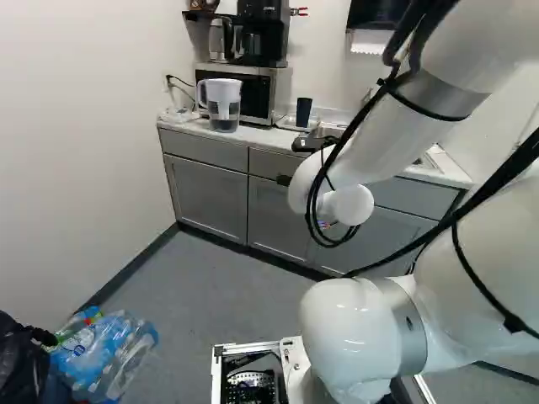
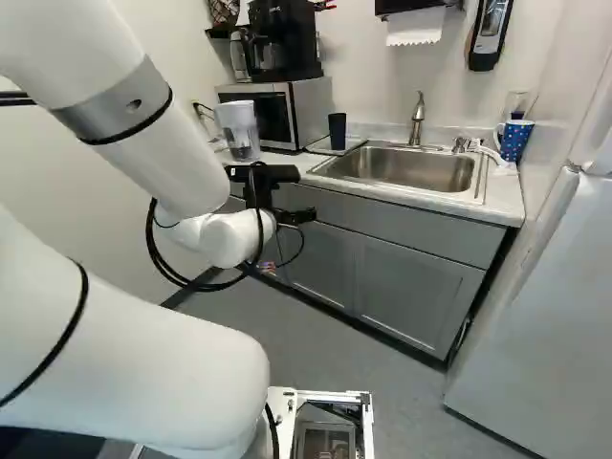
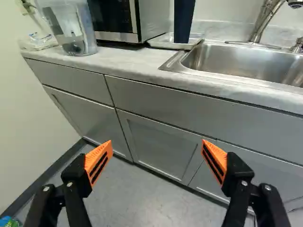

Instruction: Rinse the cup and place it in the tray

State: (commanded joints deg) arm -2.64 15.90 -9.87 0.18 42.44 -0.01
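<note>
The black two-fingered gripper point(image 2: 292, 196) is hanging open before the grey cabinets point(image 3: 158, 142), its orange pads point(image 3: 98, 163) standing wide apart. Beyond it, a tall, dark blue, tapered cup point(image 3: 183, 19) is standing upright on what appears to be a shallow clear tray point(image 3: 162, 42), between the silver-and-black microwave point(image 3: 116, 36) and the stainless steel sink point(image 3: 241, 61) along the pale counter point(image 3: 128, 61).

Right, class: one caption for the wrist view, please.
Open gripper facing grey cabinets, with a dark cup standing on a tray beside the sink.
</note>
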